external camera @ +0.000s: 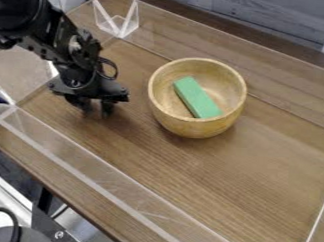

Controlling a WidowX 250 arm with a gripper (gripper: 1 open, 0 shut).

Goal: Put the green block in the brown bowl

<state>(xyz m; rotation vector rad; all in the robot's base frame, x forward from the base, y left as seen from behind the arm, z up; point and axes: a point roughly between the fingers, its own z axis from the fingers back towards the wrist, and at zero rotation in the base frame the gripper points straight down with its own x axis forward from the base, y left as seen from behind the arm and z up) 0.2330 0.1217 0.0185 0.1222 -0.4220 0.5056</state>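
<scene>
The green block (194,96) lies flat inside the brown bowl (164,110), tilted against the bowl's inner floor. The bowl rests on the wooden table right of centre. My black gripper (97,108) is to the left of the bowl, pointing steeply down with its fingertips close to the tabletop. Its two fingers stand apart with nothing between them. A gap of bare wood separates the gripper from the bowl.
A clear plastic wall (70,162) fences the wooden table (203,184) along its front and left sides. A small clear stand (117,21) sits at the back edge, behind the arm.
</scene>
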